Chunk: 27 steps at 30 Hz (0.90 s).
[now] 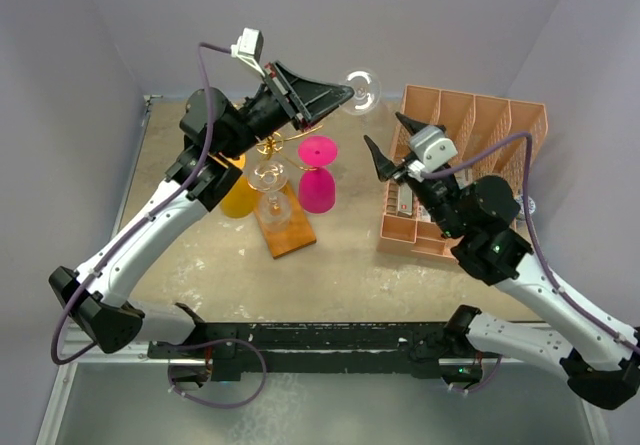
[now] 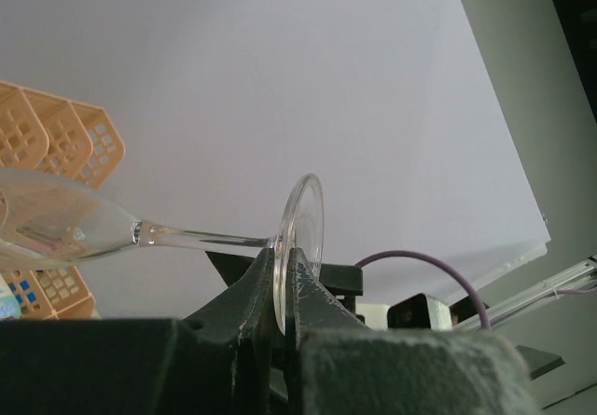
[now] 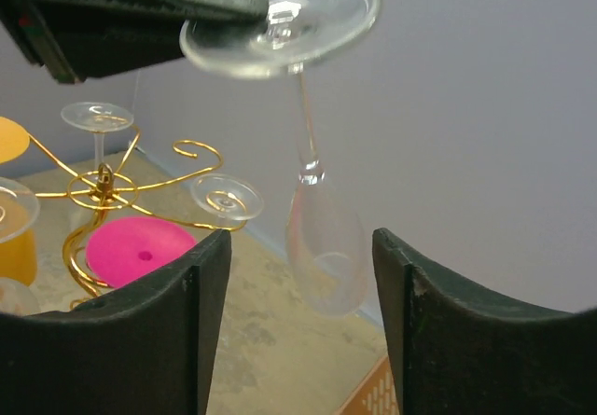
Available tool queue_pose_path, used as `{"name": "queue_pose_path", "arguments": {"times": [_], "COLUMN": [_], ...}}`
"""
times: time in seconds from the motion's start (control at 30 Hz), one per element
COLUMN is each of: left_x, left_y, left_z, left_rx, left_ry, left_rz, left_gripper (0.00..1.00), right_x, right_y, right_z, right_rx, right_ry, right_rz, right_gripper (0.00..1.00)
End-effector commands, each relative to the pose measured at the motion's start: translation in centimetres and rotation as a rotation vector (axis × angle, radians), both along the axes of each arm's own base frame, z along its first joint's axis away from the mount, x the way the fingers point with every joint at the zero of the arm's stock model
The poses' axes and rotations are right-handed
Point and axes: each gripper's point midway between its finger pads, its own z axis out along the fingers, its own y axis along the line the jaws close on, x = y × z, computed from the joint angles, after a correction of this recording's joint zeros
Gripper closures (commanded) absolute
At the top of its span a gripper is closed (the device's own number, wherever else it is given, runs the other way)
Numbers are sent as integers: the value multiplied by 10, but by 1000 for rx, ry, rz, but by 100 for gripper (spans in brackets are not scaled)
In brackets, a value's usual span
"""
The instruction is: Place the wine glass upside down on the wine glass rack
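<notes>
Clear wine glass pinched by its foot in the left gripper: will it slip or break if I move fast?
Probably slippery: the left gripper pinches the clear wine glass only by its smooth foot. Likely to swing, since the bowl hangs far below. Thin stem looks fragile.

Glossy clear wine glass [image 3: 322, 242], shiny gold-wire rack [image 3: 99, 189] (wooden base [image 1: 289, 235]).
</notes>
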Motion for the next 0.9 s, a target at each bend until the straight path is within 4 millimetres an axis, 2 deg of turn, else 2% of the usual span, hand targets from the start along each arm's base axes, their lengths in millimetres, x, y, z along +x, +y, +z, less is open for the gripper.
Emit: {"name": "queue_pose_path", "arguments": {"times": [0.0, 0.23, 0.37, 0.63, 0.77, 0.87], "left_x": [-7, 12, 35, 95, 122, 144], "left_y": [9, -4, -9, 22, 33, 52], "left_z": [54, 65, 61, 57, 48, 43], "left_rx": [-98, -57, 3, -20, -13, -2], "left_ry": [-126, -154, -148, -131, -110, -87], "left_rz": [18, 41, 93, 204, 235, 300], "left_gripper": [100, 100, 100, 100, 100, 100], "right_x": [-19, -50, -66, -87, -89, -89], "right_y": [-17, -37, -44, -41, -40, -39], "right_z": [13, 25, 32, 38, 37, 34], "right_rx": [101, 187, 237, 264, 266, 271], "right_ry": [-26, -27, -41, -73, -66, -54], "right_rz": [25, 95, 146, 247, 258, 267], "right_gripper": [33, 30, 29, 28, 27, 27]}}
